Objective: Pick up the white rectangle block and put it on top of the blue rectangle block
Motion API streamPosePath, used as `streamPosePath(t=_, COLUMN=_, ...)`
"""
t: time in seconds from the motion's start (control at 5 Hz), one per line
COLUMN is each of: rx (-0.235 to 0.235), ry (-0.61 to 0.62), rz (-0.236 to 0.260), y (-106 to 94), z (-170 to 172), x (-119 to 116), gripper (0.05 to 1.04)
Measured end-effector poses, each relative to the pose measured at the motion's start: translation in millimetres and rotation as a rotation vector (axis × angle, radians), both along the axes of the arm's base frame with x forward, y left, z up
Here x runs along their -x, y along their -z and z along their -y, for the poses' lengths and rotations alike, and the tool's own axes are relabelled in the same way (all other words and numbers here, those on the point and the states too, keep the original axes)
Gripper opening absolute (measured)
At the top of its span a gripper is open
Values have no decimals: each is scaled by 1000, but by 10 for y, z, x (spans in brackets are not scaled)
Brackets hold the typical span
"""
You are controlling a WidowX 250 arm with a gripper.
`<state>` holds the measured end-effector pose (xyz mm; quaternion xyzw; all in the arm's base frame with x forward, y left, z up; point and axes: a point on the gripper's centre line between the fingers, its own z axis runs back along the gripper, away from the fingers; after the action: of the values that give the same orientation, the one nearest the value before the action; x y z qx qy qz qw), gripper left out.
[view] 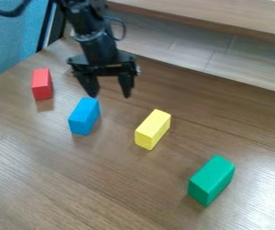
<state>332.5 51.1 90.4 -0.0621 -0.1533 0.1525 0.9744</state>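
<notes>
My gripper (110, 96) hangs over the upper left part of the table, its two fingers apart and nothing between them. Just below its left finger in the view lies the blue rectangle block (84, 116), on the wooden table. The gripper appears behind and slightly right of this block, and nothing rests on the block's top. I see no white block among the blocks on the table.
A red block (42, 84) is at the left, a yellow block (153, 129) near the middle, and a green block (211, 180) at the lower right of the table (104, 179). A raised wooden ledge (212, 22) runs along the back.
</notes>
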Motion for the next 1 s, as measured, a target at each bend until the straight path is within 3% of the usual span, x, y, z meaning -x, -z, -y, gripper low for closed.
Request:
streamPosePath(t=0.6, rx=5, ry=180, rz=-12, y=107, z=695, x=-75, gripper=1000)
streamPosePath(t=1.0, rx=-10, ry=173, rz=-47, y=286, z=711, x=-34, gripper=1000)
